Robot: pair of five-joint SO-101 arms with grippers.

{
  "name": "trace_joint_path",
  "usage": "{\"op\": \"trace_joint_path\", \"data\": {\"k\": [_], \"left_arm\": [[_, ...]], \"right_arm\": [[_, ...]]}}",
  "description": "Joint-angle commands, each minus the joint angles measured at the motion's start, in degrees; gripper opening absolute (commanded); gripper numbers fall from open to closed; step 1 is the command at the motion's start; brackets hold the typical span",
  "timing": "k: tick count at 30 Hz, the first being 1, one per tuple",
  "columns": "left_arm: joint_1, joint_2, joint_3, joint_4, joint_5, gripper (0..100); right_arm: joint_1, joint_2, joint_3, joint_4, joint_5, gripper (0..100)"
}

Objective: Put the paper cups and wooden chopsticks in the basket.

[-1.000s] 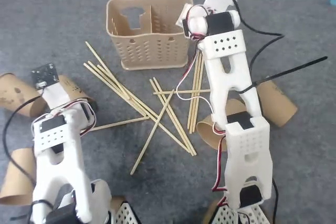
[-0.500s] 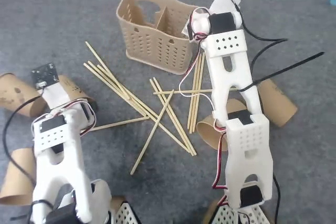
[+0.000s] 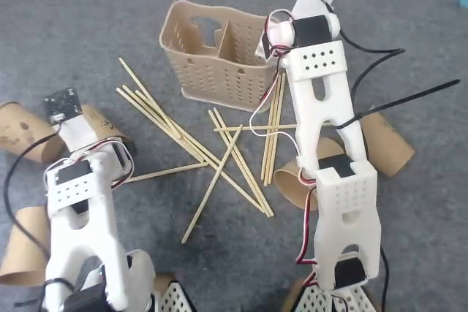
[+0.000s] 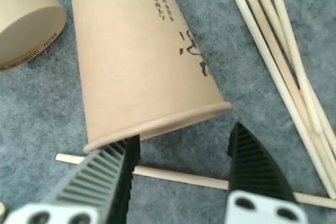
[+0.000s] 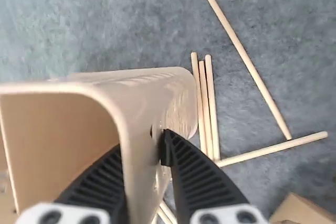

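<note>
The tan slotted basket [image 3: 219, 56] stands tilted at the back of the grey carpet, with two compartments that look empty. My right gripper [image 3: 266, 36] is shut on the basket's right wall [image 5: 131, 103], one finger inside and one outside. Wooden chopsticks [image 3: 219, 155] lie scattered and crossed in the middle. My left gripper [image 4: 186, 135] hangs open just over the rim of a brown paper cup [image 4: 142, 61] lying on its side, with one chopstick [image 4: 178, 178] under the fingers. In the high view that paper cup [image 3: 102, 126] lies at the left.
More paper cups lie on their sides: one at the far left [image 3: 18, 133], one at the lower left [image 3: 22, 250], one at the right [image 3: 385, 144] and one [image 3: 296, 180] partly under the right arm. Three chopsticks [image 5: 206, 108] lie beside the basket.
The basket, held by my right gripper, has been tipped, turned and shifted a little to the right, then swung partly back. The left arm has not moved.
</note>
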Motion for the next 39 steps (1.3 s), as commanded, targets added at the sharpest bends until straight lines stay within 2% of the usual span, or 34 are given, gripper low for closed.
{"op": "trace_joint_path", "data": {"k": [1, 9, 10, 14, 16, 20, 28, 35, 39], "left_arm": [[0.53, -0.97, -0.31, -1.14, -0.35, 26], [0.35, -1.05, -0.31, -0.97, -0.35, 26], [0.26, -1.05, -0.31, -0.97, -0.35, 26], [0.26, -1.05, -0.31, -0.97, -0.35, 26], [0.26, -1.05, -0.31, -0.97, -0.35, 26], [0.26, -1.05, -0.31, -0.97, -0.35, 26], [0.26, -1.05, -0.31, -1.05, -0.35, 26], [0.26, -0.97, -0.31, -1.05, -0.35, 26], [0.44, -0.97, -0.31, -1.05, -0.35, 26]], "right_arm": [[-1.27, -6.73, -1.67, 1.27, 4.84, 0.6], [-1.63, -6.37, -1.58, 1.98, 7.47, 1.3], [-1.98, -6.55, -1.58, 1.98, 9.05, 4.0], [-2.33, -6.73, -1.58, 3.21, 9.67, 25.5], [-2.24, -7.16, -1.67, 3.65, 9.76, 29.2], [-2.33, -12.44, -1.67, 6.64, 10.11, 26.3], [-1.54, -32.13, 2.46, 9.80, 18.29, 17.7], [4.00, -53.32, 30.95, 9.63, 25.49, 15.1], [10.15, -62.81, 48.97, 9.45, 32.18, 15.1]]}}
